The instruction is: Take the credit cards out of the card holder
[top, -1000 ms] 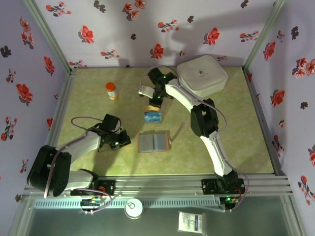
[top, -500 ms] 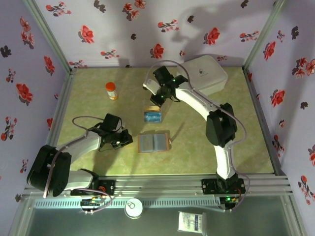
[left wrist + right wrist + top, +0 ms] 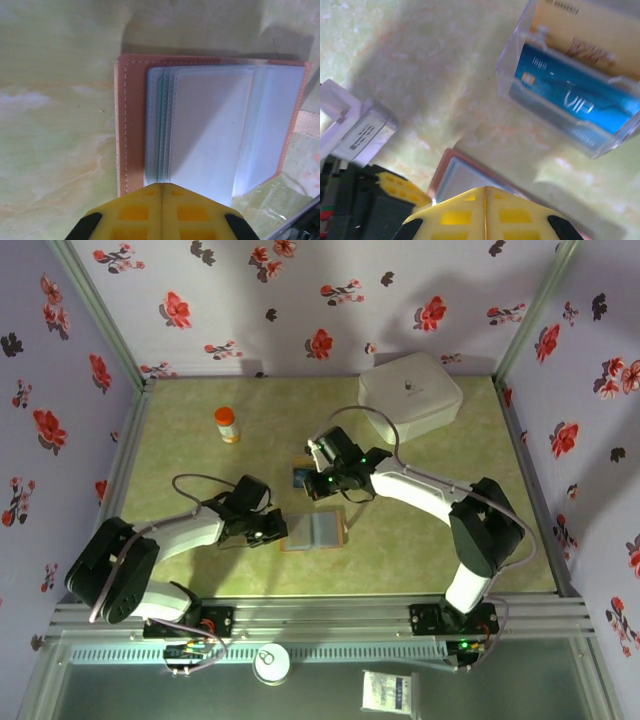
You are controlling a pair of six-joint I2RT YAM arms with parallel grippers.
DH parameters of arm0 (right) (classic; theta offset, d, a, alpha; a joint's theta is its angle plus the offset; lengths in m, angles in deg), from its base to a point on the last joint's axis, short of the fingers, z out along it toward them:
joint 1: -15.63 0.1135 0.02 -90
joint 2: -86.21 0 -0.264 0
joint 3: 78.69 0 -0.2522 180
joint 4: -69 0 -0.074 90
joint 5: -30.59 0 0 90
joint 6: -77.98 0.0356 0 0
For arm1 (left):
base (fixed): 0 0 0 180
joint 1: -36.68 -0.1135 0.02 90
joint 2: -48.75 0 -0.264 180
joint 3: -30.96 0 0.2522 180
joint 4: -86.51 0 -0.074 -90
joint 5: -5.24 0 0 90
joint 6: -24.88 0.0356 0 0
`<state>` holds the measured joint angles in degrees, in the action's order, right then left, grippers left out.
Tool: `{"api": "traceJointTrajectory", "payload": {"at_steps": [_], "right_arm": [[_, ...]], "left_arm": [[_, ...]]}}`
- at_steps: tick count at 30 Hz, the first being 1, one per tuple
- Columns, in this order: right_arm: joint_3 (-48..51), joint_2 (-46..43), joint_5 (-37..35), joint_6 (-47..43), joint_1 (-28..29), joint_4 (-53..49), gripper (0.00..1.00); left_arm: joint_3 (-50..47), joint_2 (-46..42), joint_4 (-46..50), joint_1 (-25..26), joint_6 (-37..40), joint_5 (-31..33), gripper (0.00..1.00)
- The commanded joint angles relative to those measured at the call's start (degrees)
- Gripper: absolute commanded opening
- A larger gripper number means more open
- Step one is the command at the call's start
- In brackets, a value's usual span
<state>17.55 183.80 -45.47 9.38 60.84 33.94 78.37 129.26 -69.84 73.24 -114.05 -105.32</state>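
Brown card holder [image 3: 122, 125], blue-grey inside; blue credit card [image 3: 570, 100]; green marbled table [image 3: 450, 530]

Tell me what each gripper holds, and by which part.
Nothing: the left gripper and the right gripper both have jaws shut empty, by the wallet.

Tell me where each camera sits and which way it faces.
Top external: above and behind the robot, looking down on the table, card holder, left claw and right claw.
Left wrist: on the left arm, looking past its shut claw at the open card holder.
Right wrist: on the right arm, looking past its shut claw at the clear tray holding a blue card.
Shared: all show the card holder.
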Motion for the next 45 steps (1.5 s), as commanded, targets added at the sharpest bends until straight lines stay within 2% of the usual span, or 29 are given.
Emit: {"api": "traceJointTrajectory", "payload": {"at_steps": [1, 8, 17, 25, 27, 32, 34, 41, 45], "right_arm": [[2.3, -4.4, -1.4, 7.9, 0.9, 3.3, 0.08], [5.8, -7.3, -3.0, 10.2, 1.7, 2.9, 0.07], [7.1, -6.3, -2.3, 14.0, 3.2, 3.8, 0.07], [7.1, -2.3, 1.1, 23.6, 5.3, 5.3, 0.07], [8.5, -1.6, 2.9, 26.3, 5.5, 8.3, 0.10], [11.8, 0.1, 4.2, 32.9, 5.8, 15.1, 0.28], [12.2, 1.2, 4.6, 34.4, 5.8, 16.6, 0.30], [11.9, 4.3, 6.2, 35.9, 6.1, 17.1, 0.23], [12.0, 5.1, 7.1, 36.2, 6.6, 16.5, 0.23]], "left_arm": [[2.1, 0.6, 1.6, 0.7, -0.3, 3.4, 0.02], [2.3, 1.2, 2.9, 0.8, 0.6, 4.9, 0.01], [3.0, 2.5, 5.5, 0.8, 1.7, 7.6, 0.00], [3.4, 2.7, 6.7, 0.6, 2.6, 8.7, 0.00], [3.3, 2.6, 6.8, 0.7, 2.6, 8.9, 0.00], [3.4, 2.5, 7.1, 0.6, 2.9, 8.7, 0.00], [3.5, 2.4, 7.2, 0.6, 3.0, 8.5, 0.00], [3.4, 1.8, 7.4, 0.6, 2.9, 8.1, 0.00], [3.4, 1.9, 7.3, 0.5, 2.9, 8.0, 0.00]]}}
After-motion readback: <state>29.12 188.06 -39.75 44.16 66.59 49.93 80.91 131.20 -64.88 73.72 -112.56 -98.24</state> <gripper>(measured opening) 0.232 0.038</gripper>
